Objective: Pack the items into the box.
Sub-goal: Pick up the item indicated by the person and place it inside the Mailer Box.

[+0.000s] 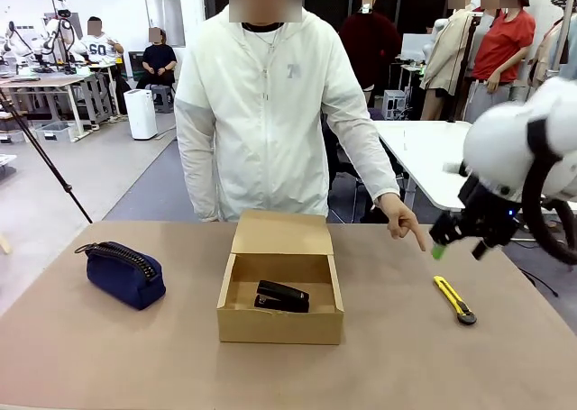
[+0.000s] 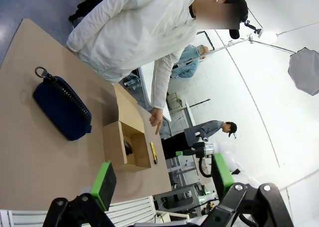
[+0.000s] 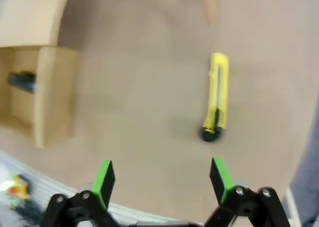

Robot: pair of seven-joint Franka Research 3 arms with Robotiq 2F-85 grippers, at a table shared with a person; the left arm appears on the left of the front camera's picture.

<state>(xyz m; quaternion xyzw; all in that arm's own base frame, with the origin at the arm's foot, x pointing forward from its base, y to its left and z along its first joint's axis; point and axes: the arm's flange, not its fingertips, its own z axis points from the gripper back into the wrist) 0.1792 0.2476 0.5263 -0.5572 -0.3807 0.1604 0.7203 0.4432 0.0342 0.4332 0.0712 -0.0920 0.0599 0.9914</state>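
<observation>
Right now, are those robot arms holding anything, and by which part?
Nothing is held. The left end effector and the right end effector are both open and empty. The knife lies untouched on the table, ahead of the right one.

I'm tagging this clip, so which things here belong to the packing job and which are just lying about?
Job: box, lid open; stapler inside it; knife and pouch on the table; right pincer, open, near the knife; person's hand pointing at the knife.
Lying about: studio lamp; white floor unit; desk behind the person.
</observation>
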